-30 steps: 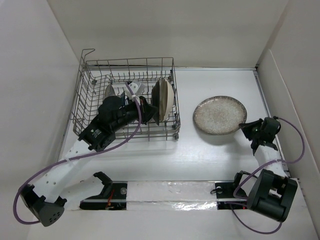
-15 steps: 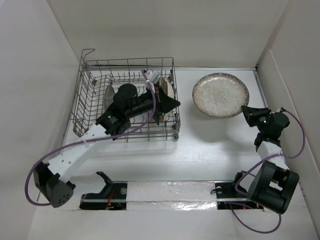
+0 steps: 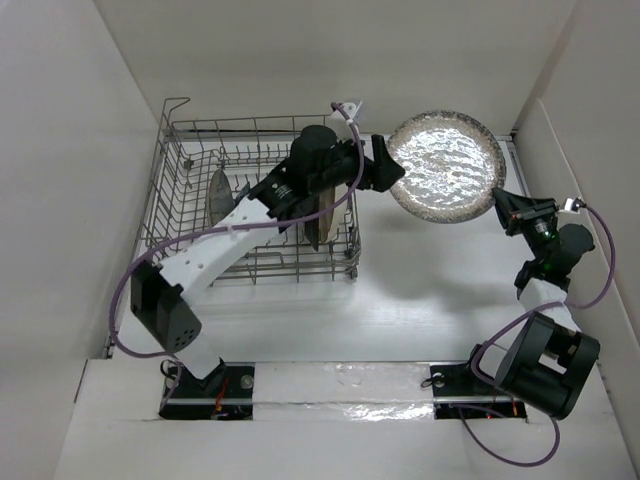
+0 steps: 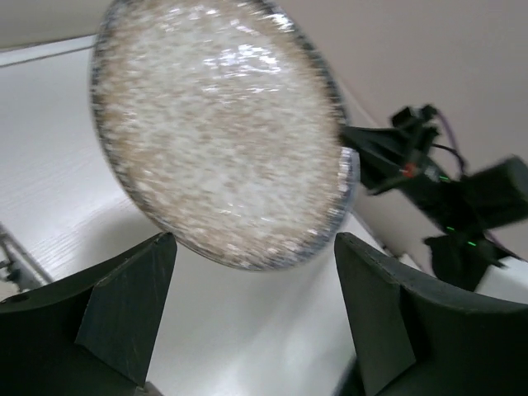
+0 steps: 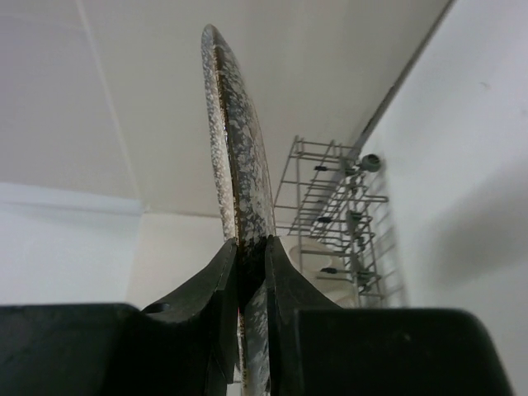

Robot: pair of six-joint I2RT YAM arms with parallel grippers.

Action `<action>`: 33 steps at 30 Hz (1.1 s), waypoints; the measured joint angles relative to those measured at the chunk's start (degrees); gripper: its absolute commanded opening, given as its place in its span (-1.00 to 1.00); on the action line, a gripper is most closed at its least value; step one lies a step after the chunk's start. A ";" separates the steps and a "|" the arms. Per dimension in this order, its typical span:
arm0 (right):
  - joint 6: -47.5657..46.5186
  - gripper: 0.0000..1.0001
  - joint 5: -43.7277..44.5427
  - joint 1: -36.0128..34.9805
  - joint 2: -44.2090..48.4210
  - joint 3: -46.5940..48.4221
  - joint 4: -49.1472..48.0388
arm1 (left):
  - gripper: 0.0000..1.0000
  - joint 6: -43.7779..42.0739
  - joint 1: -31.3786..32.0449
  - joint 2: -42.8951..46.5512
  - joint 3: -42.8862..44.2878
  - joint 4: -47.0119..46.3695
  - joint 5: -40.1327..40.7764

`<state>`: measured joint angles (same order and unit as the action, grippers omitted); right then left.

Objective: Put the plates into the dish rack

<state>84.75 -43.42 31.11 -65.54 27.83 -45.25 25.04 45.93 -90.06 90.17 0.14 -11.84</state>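
The large speckled grey-beige plate (image 3: pixel 445 165) is lifted off the table and tilted up, to the right of the dish rack (image 3: pixel 190 215). My right gripper (image 3: pixel 508 205) is shut on its right rim. The right wrist view shows that plate (image 5: pixel 235 148) edge-on, pinched between the fingers of the right gripper (image 5: pixel 252 264). My left gripper (image 3: pixel 392 170) reaches over the rack's right side to the plate's left edge. It (image 4: pixel 256 305) is open, with the plate (image 4: pixel 223 132) just beyond its fingertips. Plates stand upright in the rack: a grey one (image 3: pixel 220 195) and others (image 3: pixel 318 215), partly hidden by the left arm.
White walls close in the table at the left, back and right (image 3: pixel 575 150). The left arm (image 3: pixel 230 235) stretches diagonally across the rack. A taped strip (image 3: pixel 340 385) runs along the near edge between the arm bases.
The right gripper has lifted the speckled plate off the table and tipped it up. The left arm has swung out of the rack to the right and its gripper has opened.
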 measured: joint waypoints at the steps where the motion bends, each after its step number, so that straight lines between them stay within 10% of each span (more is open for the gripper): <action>1: 1.25 -1.00 -0.52 0.00 -0.31 0.26 -1.36 | 0.52 -0.09 -0.79 -1.75 1.18 0.90 0.42; 12: 9.66 -1.00 -6.34 -2.32 -3.15 1.40 -14.97 | 0.49 -1.95 -2.99 -15.02 10.03 8.33 2.54; 15: 11.56 -1.00 -7.17 -3.50 -4.70 1.40 -18.34 | 0.18 -1.64 -3.26 -16.59 11.26 8.35 1.49; 19: 12.92 -1.00 -5.14 -2.86 -8.96 1.22 -18.38 | -1.00 4.70 -5.57 -16.55 10.78 3.30 -6.73; 30: 11.69 -0.97 -3.15 -5.55 -9.07 2.84 -16.26 | -1.00 5.97 -5.88 -9.68 5.73 -4.61 -11.32; 33: 9.99 -0.51 -3.02 -7.45 -9.07 4.35 -14.01 | -1.00 6.29 -6.84 -7.89 3.72 -5.42 -11.50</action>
<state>94.74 -46.44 23.66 -74.61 32.18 -59.27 31.33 39.09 -97.95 93.89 -5.28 -23.33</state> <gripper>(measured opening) 0.241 0.128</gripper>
